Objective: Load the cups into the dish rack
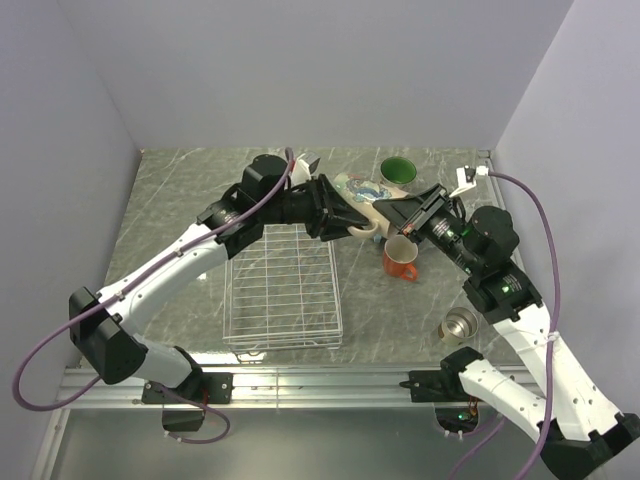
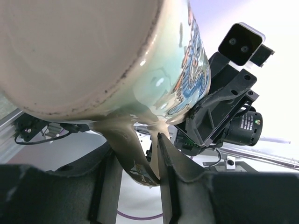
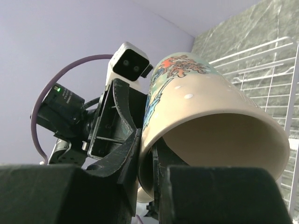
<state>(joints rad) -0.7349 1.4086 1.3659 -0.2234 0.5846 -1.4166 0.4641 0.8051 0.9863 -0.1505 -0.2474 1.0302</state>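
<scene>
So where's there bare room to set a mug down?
The rack is bare throughout. The table left of it, by the wall, is free too. Crowded right of the rack: the held beige mug, orange mug, metal cup; green cup behind.

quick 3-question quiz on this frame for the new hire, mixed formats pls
1. True or false: the rack already holds a cup.
2. Which part of the tall mug does the left gripper pinch? A) rim B) handle C) base
3. Fill in: the right gripper clamps the same mug by its ____.

Key: 1 false, no cup is in it; 2 B; 3 rim.
</scene>
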